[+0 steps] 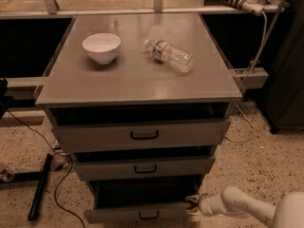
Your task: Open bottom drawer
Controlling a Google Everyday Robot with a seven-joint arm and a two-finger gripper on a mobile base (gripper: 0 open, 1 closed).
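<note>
The grey cabinet has three drawers. The bottom drawer (118, 214) is the lowest, with a small black loop handle (149, 214) at its centre. Its front stands out from the cabinet, with a dark gap above it. My gripper (192, 205), on a white arm (237, 204) that comes in from the lower right, is at the right end of the bottom drawer's front. The middle drawer (142, 168) and top drawer (142, 135) sit above it, each slightly out.
On the cabinet top (137, 80) are a white bowl (101, 47) and a plastic bottle lying on its side (169, 55). Cables and a black bar (40, 186) lie on the speckled floor to the left. A dark unit (287, 80) stands to the right.
</note>
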